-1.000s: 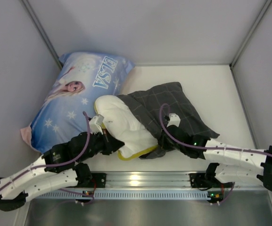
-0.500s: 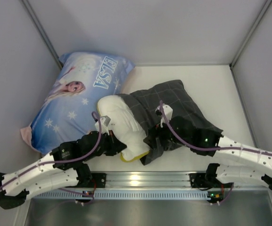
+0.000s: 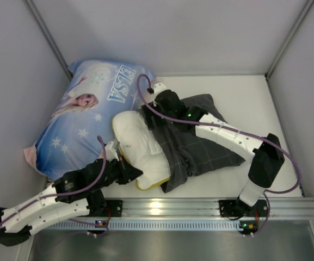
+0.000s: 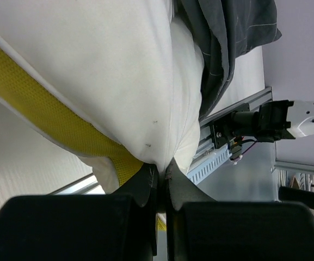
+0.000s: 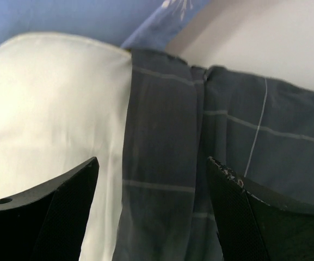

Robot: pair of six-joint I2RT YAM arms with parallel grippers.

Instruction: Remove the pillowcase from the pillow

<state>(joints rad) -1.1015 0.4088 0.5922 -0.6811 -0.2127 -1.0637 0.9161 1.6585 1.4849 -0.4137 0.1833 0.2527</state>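
From above, the pillow [image 3: 137,144] lies on the counter [image 3: 244,92] half bared, the pillowcase [image 3: 200,147] covering its right part. Left wrist view: the left claw [image 4: 159,171] is clenched on the pillow's yellow-piped corner, anchoring it. Right wrist view: the right claw [image 5: 151,163] hangs released over the case's hem, which it probably must pinch and draw leftward next.
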